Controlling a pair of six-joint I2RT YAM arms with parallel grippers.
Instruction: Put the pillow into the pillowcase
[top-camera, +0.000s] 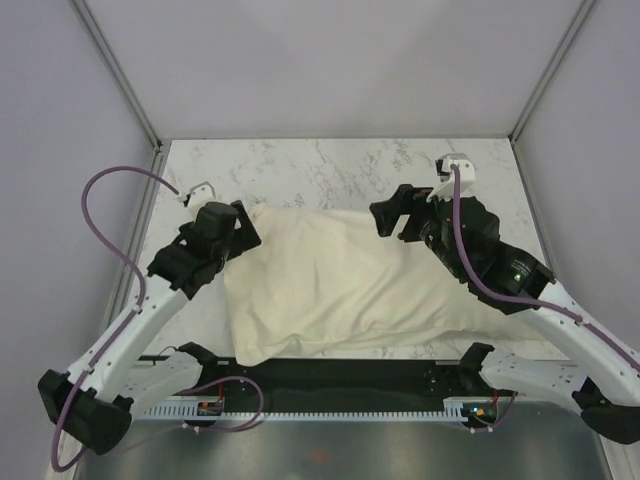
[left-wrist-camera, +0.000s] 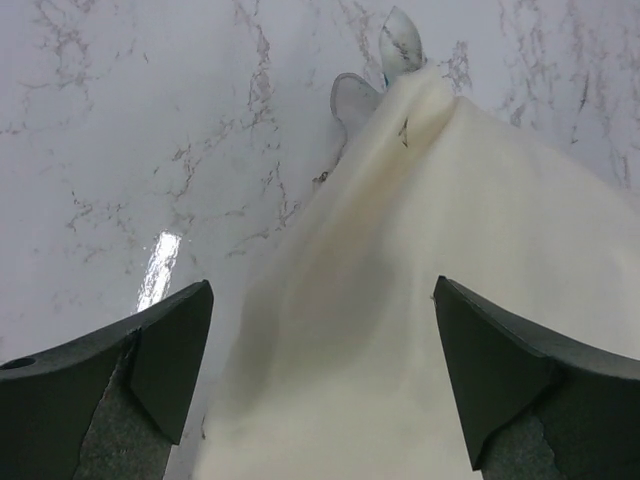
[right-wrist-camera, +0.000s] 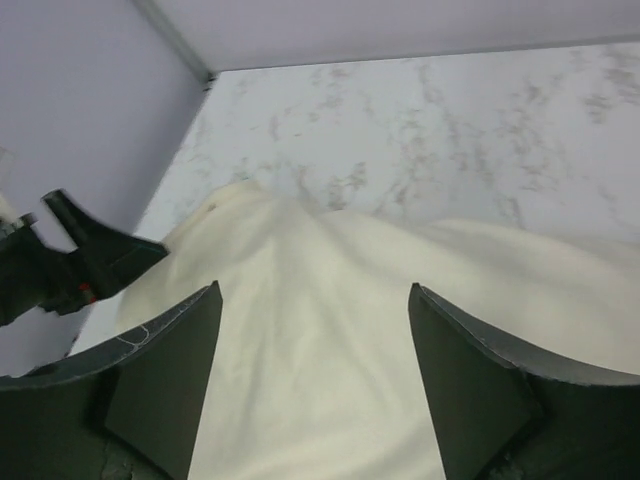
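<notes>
The cream pillowcase (top-camera: 340, 285) lies plump and wrinkled across the middle of the marble table (top-camera: 320, 165). The pillow itself is hidden; only cream cloth shows. My left gripper (top-camera: 243, 230) stands open at the pillowcase's far left corner, with the cloth (left-wrist-camera: 400, 300) below and between its fingers (left-wrist-camera: 170, 350) and nothing gripped. A small whitish tag with a bluish edge (left-wrist-camera: 398, 40) sticks out at that corner. My right gripper (top-camera: 392, 215) hovers open over the far right edge, and cream cloth (right-wrist-camera: 320, 350) fills the gap between its fingers (right-wrist-camera: 470, 370).
Grey enclosure walls with metal posts (top-camera: 120, 75) close in the table on the left, back and right. A black rail (top-camera: 340, 385) carrying both arm bases runs along the near edge. A purple cable (top-camera: 95, 215) loops beside the left arm.
</notes>
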